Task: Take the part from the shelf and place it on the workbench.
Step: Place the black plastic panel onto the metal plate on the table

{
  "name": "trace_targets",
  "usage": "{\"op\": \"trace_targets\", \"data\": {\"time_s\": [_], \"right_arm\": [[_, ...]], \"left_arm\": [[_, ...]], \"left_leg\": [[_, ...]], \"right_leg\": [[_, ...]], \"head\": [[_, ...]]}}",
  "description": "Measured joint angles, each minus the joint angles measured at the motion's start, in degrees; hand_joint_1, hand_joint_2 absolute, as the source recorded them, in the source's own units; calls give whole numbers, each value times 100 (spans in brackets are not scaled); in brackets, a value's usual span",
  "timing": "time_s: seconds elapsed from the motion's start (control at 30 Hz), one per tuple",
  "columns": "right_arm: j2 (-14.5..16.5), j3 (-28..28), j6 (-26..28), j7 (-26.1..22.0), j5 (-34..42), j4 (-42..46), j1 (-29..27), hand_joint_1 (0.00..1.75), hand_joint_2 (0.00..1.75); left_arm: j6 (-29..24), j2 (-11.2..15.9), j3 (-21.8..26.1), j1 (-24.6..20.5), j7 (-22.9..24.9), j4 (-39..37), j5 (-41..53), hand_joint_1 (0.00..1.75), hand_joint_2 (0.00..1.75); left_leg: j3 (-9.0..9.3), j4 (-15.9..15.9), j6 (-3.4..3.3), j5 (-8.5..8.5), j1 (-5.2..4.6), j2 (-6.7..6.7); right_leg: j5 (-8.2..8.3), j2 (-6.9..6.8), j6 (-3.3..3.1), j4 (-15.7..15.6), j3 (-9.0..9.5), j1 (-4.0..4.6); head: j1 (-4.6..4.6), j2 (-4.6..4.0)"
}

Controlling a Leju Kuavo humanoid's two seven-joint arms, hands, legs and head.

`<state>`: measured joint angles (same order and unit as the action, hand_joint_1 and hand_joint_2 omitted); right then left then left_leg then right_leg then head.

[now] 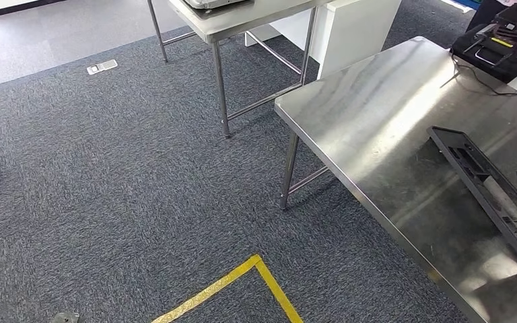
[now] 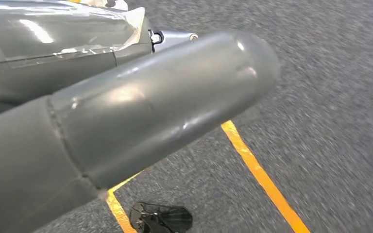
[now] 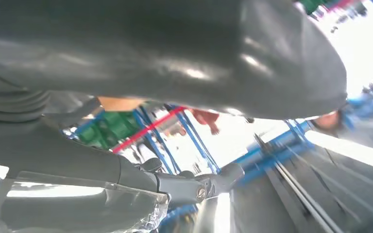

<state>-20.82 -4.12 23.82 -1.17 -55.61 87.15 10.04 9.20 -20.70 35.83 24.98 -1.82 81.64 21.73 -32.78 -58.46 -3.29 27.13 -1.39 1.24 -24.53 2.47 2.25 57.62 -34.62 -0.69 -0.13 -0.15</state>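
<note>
Left hand (image 2: pixel 141 107) hangs over grey carpet (image 1: pixel 141 195) with yellow tape (image 1: pixel 229 286); neither hand's finger state is discernible. Long black part (image 1: pixel 485 188) lies on the steel workbench (image 1: pixel 377 114) at three o'clock.

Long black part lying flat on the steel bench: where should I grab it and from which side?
Grip the black part across its narrow width near mid-length, coming from above. It lies flat, long and slim on the workbench, so only its long edges seem to offer the fingers purchase.

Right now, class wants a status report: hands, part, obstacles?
Left hand empty, over carpet. Right hand empty. Black part lying on workbench. Nothing blocking.
</note>
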Motion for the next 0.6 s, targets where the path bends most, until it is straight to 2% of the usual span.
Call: {"op": "trace_targets", "data": {"time_s": [0.1,0.27,0.4,0.6], "right_arm": [[271,66,201,-62,-57,463,-362,0,0],[550,126,326,-297,137,841,-663,0,0],[694,154,419,-607,628,909,-857,0,0],[839,174,666,-740,482,911,-1001,0,0]], "left_arm": [[55,-4,-1,-4,-88,-2,20,0,0],[-89,-8,-32,18,-131,-2,-124,0,0],[-256,-9,-137,75,-122,-6,-216,0,0],[-350,-10,-275,158,-122,-15,-268,0,0]], "left_leg": [[-4,1,4,3,0,-6],[-1,1,3,-1,-1,-6],[0,1,2,-2,-2,-6],[-5,-8,-3,3,-19,-5]], "right_leg": [[0,3,-1,0,-6,-1],[2,3,-2,0,-6,-1],[2,3,-2,0,-5,-1],[6,3,4,-6,-8,-32]], "head": [[-1,0],[0,0],[1,0],[-1,0]]}}
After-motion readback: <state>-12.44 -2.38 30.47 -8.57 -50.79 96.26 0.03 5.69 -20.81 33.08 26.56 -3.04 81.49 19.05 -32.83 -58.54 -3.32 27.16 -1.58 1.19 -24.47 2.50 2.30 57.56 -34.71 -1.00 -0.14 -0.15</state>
